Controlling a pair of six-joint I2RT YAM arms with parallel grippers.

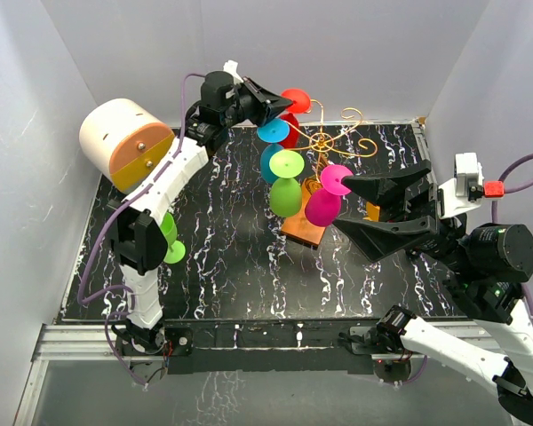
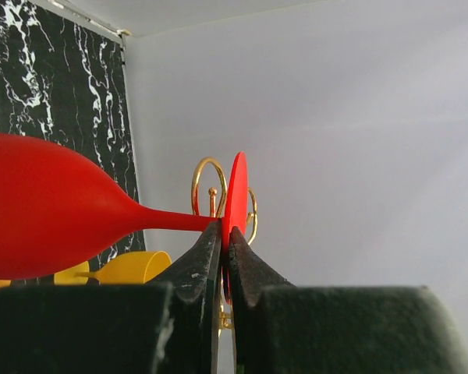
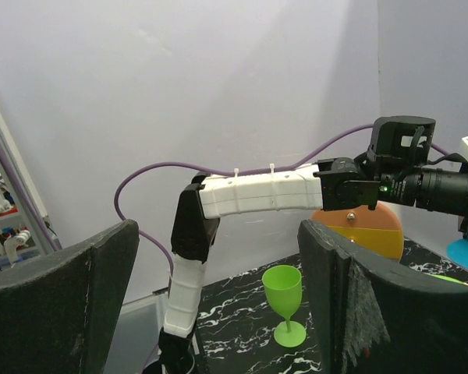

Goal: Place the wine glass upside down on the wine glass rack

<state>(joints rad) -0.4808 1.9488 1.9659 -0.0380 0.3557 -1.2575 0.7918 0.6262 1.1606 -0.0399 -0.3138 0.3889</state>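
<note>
Item: red plastic wine glass (image 2: pixel 54 210), long-stemmed, carried high at the back of the black white-veined table (image 1: pixel 231 266). The left gripper (image 2: pixel 225 231) has its jaws closed on the edge of the flat round foot. Bowl and stem lie sideways in the wrist view, with the foot just in front of the rack's wire loops. Destination: gold wire wine glass rack (image 1: pixel 336 135) with scrolled arms on an orange-brown rectangular base (image 1: pixel 302 229). Already on it, apparently hanging bowl-down, are a cyan glass (image 1: pixel 271 162), a yellow-green glass (image 1: pixel 284 197) and a magenta glass (image 1: pixel 322 207). Progress, as judged: the red glass is lifted and at the rack, but whether its foot rests in a scroll cannot be told. Seating and release remain. The right gripper (image 3: pixel 218 226) has its jaws wide apart and holds nothing. A lime-green glass (image 3: pixel 283 290) stands upright on the table, unracked.
</note>
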